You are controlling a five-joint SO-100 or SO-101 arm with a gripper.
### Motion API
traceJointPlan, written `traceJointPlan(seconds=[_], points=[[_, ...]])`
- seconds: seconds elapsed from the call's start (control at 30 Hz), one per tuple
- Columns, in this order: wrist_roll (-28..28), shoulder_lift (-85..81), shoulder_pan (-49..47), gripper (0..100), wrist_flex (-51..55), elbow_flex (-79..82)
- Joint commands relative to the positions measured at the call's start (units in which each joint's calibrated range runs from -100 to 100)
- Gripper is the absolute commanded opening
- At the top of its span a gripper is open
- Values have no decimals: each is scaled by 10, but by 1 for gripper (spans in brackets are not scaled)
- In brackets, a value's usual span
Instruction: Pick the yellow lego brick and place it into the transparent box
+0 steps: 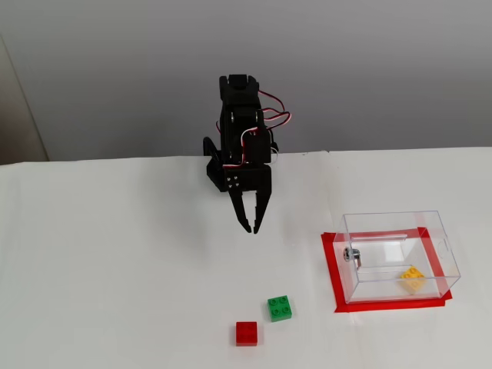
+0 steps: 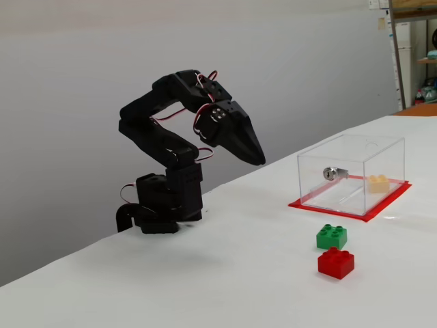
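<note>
Yellow lego brick (image 1: pixel 412 278) sits inside the transparent box (image 1: pixel 400 254) — tool (image 1: pixel 251 228) pressed together, empty, above the table (image 1: pixel 115 254).

Green brick (image 1: pixel 279 307) beside red brick (image 1: pixel 246 333)

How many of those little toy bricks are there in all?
3. The yellow lego brick lies inside the transparent box. The green brick and the red brick sit close together on the table, outside it. None seems hidden.

Black arm folded back over its base, gripper (image 1: pixel 250 228) raised, empty, jaws nearly closed
</note>
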Motion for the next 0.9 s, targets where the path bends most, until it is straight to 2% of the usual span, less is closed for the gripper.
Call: traceJointPlan(seconds=[0.0,0.33,0.87], points=[[2,-72,-4,2,-6,76],[-3,-320,-8,2,0,270],[-2,-318,-54,2,3,373]])
